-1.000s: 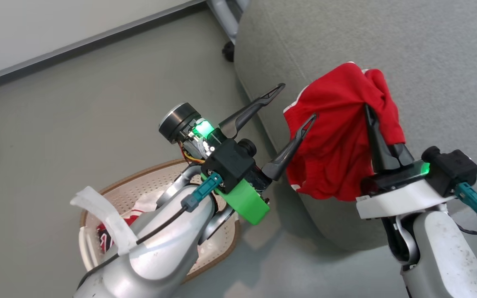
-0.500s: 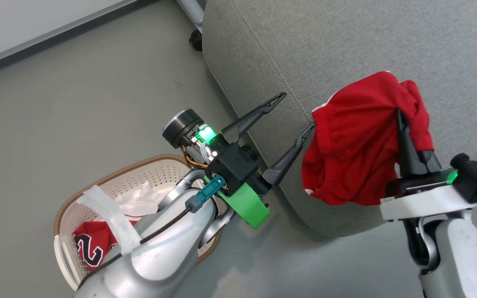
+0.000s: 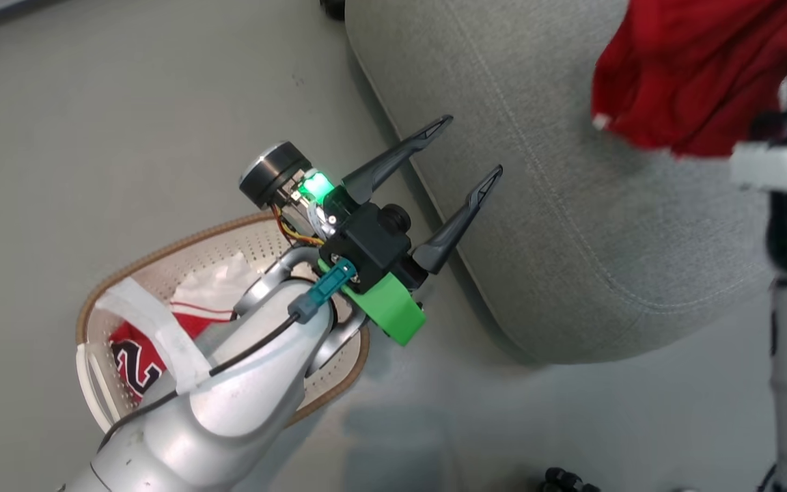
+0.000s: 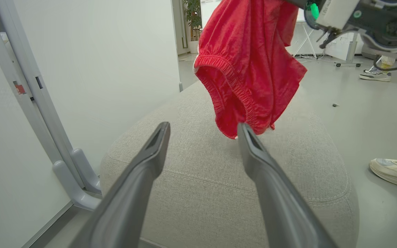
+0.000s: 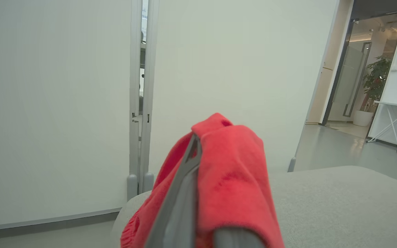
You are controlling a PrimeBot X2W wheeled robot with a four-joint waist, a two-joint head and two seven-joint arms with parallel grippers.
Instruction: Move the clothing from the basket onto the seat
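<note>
Moved since a second ago: right arm, with its load, carried from the seat's near edge to further in over the cushion; the head camera has shifted as well.

Item 1, right gripper (image 5: 196, 141): raised on an upright pale forearm, blurred in the head view. Fingers closed together on the plain red garment (image 3: 680, 75), cloth bunched over their tips.

Item 2, plain red garment: hangs from that grip above the seat (image 3: 571, 239), elastic hem lowest. Whether the hem touches the cushion cannot be told.

Item 3, left gripper (image 3: 473, 145): forearm rising over the basket (image 3: 182, 239), claw spread wide and empty, fingers pointing at the seat's rounded side, apart from the cloth.

Item 4, jersey (image 3: 130, 352): red, black white-edged numeral showing, lying in the basket on the floor beside the seat, partly hidden by the left arm.

Item 5, pale shoe (image 4: 395, 168): a person's, on the floor beyond the seat.
</note>
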